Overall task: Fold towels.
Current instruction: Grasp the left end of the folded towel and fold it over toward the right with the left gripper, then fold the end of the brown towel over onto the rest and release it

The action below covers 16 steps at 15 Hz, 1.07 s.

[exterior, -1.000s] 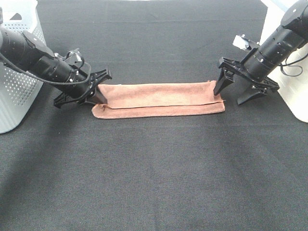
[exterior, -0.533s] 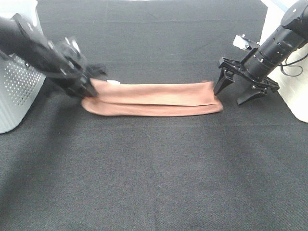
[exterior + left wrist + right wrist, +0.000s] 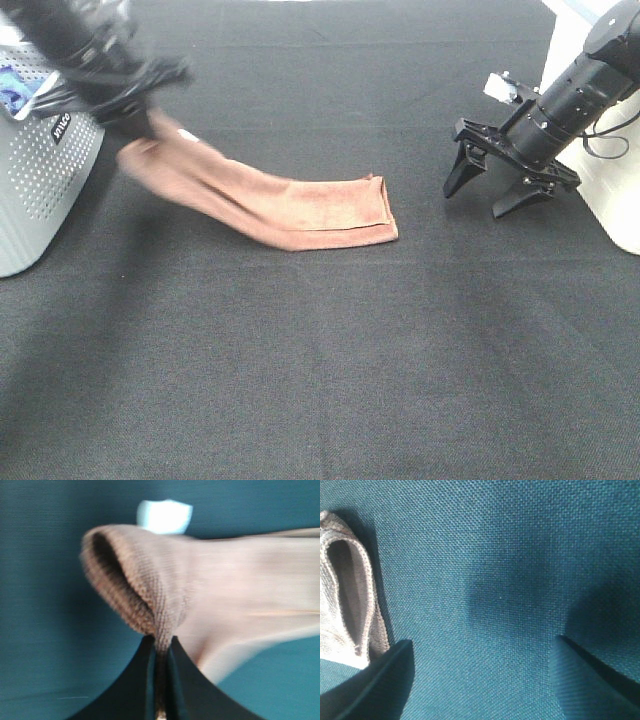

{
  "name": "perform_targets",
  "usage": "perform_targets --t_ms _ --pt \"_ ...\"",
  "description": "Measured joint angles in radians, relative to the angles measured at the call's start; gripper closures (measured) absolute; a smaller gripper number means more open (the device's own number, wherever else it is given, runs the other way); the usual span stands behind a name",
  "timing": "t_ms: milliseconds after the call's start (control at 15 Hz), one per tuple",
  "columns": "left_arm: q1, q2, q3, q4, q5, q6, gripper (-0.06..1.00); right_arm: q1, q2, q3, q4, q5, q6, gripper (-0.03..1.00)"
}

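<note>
Tightly, towel (image 3: 300, 208) in left pincer (image 3: 160, 645)

Even light from above, soft shadows on the dark desk (image 3: 330, 360). My left hand (image 3: 148, 112) and the lifted end of the towel (image 3: 290, 205) smear with motion. Both wrist views tint teal; the left is blurred, the right crisp.

Towel (image 3: 300, 205): one end in my left gripper (image 3: 160, 647), seemingly above the table (image 3: 300, 380); other end lying left of my right gripper (image 3: 487, 197).
</note>
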Motion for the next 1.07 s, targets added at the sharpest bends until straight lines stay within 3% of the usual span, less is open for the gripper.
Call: perform_targets --t_ms 67,333,733,867,933,1067 --pt "-0.035 0.017 -0.026 -0.078 -0.007 0.011 0.92 0.0 0.0 0.0 0.0 0.0 0.0 0.25" --pt "-0.153 0.187 -0.179 -0.251 -0.031 0.022 0.92 0.0 0.0 0.0 0.001 0.0 0.0 0.25" --pt "-0.262 0.488 -0.531 -0.297 -0.06 -0.083 0.9 0.0 0.0 0.0 0.02 0.0 0.0 0.25" --pt "-0.278 0.522 -0.546 -0.299 -0.091 -0.13 0.76 0.0 0.0 0.0 0.043 0.0 0.0 0.25" --pt "-0.278 0.522 -0.546 -0.299 -0.091 -0.13 0.76 0.0 0.0 0.0 0.043 0.0 0.0 0.25" --pt "-0.289 0.527 -0.548 -0.343 -0.121 -0.141 0.5 0.0 0.0 0.0 0.053 0.001 0.0 0.25"
